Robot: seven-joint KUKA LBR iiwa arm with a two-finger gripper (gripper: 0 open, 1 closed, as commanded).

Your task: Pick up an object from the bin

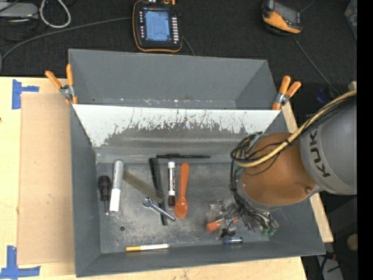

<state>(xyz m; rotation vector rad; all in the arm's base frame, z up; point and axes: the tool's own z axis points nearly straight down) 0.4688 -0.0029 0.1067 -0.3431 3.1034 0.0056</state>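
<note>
The arm (335, 150) reaches in from the right, its orange cover (274, 177) hanging low over the near right corner of the bin (169, 80), with looped cables (256, 150) draped across the top of it. The gripper (240, 217) sits right down at the floor of the bin, in among a little clutter of small things, and whether it is set wide or narrow I cannot tell; the cover and wiring hide it. Nothing can be seen held. Closest to it, just to its left, lies a small orange-red piece (214, 226), and just in front of it a small dark blue piece (232, 241), with a bit of green (269, 231) poking out on the right side. Over in the middle of the bin, well apart from the gripper, an orange spoon (181, 192) lies bowl toward the near wall, touching a white marker (171, 182) beside it, and a black pen (154, 174) lies just left of that. A silver wrench (157, 207) rests at their near ends. Further left lie a white tube (116, 186) and a small black piece (104, 186) side by side. Along the near wall lies a yellow-and-white pencil (147, 248).
</note>
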